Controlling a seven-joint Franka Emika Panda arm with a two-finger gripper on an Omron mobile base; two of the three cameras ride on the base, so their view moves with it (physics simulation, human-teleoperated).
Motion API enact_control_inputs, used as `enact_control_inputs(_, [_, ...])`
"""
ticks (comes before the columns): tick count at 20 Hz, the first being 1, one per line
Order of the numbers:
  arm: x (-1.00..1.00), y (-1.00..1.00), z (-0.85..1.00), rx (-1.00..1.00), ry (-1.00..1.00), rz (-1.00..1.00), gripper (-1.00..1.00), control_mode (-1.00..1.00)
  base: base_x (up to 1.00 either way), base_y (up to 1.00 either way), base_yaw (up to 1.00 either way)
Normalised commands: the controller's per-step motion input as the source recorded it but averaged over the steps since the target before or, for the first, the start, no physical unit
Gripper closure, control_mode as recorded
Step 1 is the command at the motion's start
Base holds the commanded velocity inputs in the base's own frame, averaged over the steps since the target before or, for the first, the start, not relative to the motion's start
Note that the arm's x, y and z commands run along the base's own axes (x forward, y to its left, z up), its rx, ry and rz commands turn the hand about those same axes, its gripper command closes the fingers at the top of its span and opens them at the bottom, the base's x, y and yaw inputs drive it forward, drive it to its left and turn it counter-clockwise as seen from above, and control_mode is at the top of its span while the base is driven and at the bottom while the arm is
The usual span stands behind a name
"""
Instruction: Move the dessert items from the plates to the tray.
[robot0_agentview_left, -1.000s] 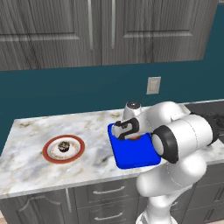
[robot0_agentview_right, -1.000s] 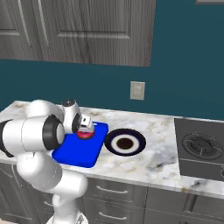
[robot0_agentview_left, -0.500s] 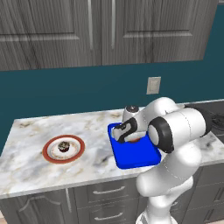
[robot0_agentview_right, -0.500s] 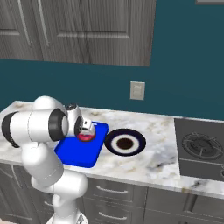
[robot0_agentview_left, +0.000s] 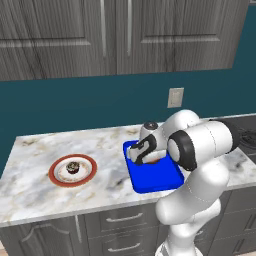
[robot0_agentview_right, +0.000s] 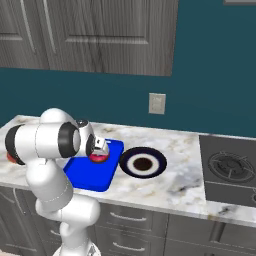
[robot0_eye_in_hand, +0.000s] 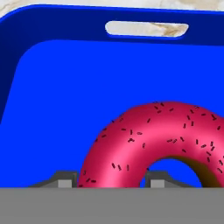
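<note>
A: Pink-red donut (robot0_eye_in_hand: 153, 140) w/ dark sprinkles is down in the blue tray (robot0_eye_in_hand: 87, 78), lying on the tray floor. Hand view has it right at the gripper (robot0_eye_in_hand: 111, 180): one finger tip (robot0_eye_in_hand: 65, 179) outside the ring, the other in the hole, so the jaws straddle one side of the ring.

B: Gripping it or let go?

A: Can't tell. Jaws stand narrow, tips right against the donut wall, but whether they press on it isn't clear.

B: Base cams?

A: Right base view: donut (robot0_agentview_right: 99, 158) at the tray's (robot0_agentview_right: 85, 175) far right part, just under the gripper (robot0_agentview_right: 100, 149). Left base view: gripper (robot0_agentview_left: 141, 152) low over the tray (robot0_agentview_left: 155, 177), only a sliver of the donut (robot0_agentview_left: 154, 161) peeks out behind the hand.

B: Other dessert?

A: Cupcake (robot0_agentview_left: 73, 167), dark brown w/ pale bits, sits in the middle of the white plate w/ red-brown rim (robot0_agentview_left: 55, 172), well left of the tray on the marble counter (robot0_agentview_left: 30, 195).

B: Navy plate?

A: Navy plate (robot0_agentview_right: 143, 163) sits just right of the tray, nearly touching its edge. Stove (robot0_agentview_right: 227, 170) is farther right, wall outlet (robot0_agentview_right: 156, 103) above on the teal wall.
</note>
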Motion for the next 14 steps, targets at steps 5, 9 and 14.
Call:
enact_control_inputs(5, [0.00,0.00,0.00,0.00,0.00,0.00,-1.00,-1.00,0.00,0.00,0.00])
enact_control_inputs(9, [0.00,0.00,0.19,0.00,-0.01,0.00,-1.00,-1.00,0.00,0.00,0.00])
enact_control_inputs(14, [0.00,0.00,0.54,0.00,-0.03,0.00,-1.00,-1.00,0.00,0.00,0.00])
